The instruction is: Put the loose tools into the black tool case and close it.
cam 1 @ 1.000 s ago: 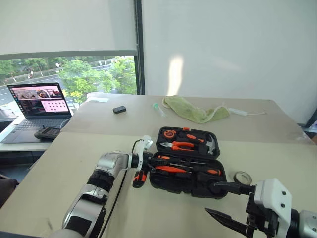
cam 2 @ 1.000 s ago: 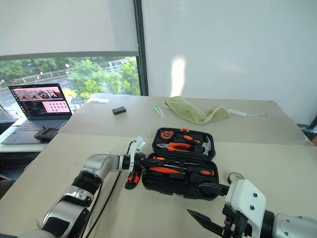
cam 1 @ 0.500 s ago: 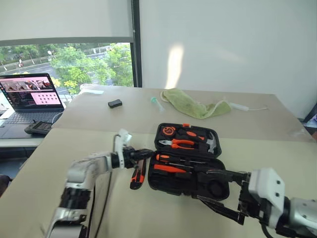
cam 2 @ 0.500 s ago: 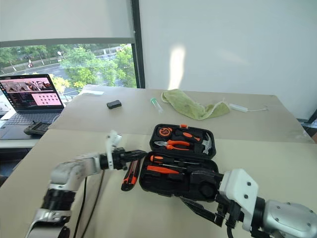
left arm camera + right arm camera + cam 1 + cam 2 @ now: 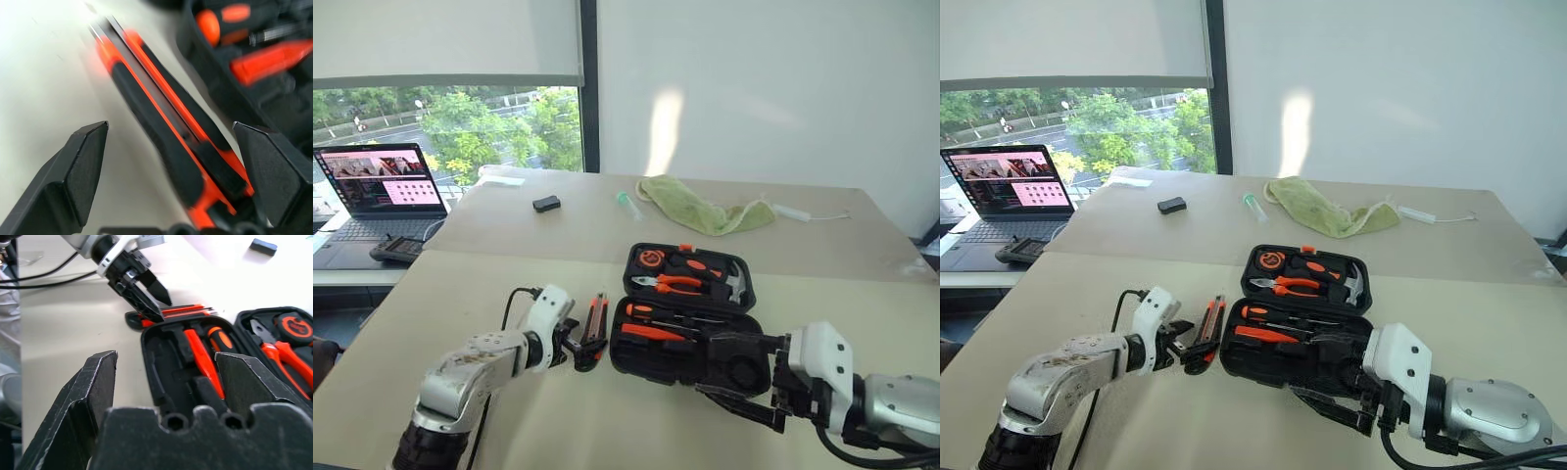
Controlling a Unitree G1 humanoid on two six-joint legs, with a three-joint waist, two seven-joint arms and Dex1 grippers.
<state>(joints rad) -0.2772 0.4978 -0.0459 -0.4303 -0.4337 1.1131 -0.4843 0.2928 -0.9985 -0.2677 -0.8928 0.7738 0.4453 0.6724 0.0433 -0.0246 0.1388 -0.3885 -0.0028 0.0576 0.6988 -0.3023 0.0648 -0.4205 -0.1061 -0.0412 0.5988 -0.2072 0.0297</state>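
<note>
The black tool case (image 5: 741, 294) lies open on the table. Two orange screwdrivers (image 5: 651, 333) rest in its near half, with pliers and a hammer in the far half. An orange-black utility knife (image 5: 596, 323) lies flat on the table along the case's left edge. My left gripper (image 5: 584, 350) is at the knife's near end, open. In the left wrist view the knife (image 5: 166, 142) runs between the spread fingers (image 5: 83, 171), which do not clamp it. My right gripper (image 5: 707, 364) hovers open over the case's near right corner. The right wrist view looks across the case (image 5: 195, 367).
An open laptop (image 5: 382, 191) and a dark handset (image 5: 396, 251) sit on the side table at far left. A small black block (image 5: 546, 204), a clear tube (image 5: 626, 204), a green cloth (image 5: 700, 211) and a white cable (image 5: 798, 211) lie at the back.
My left gripper opened and let go of the utility knife. The knife now lies on the table beside the case. The right gripper edged in over the case.
</note>
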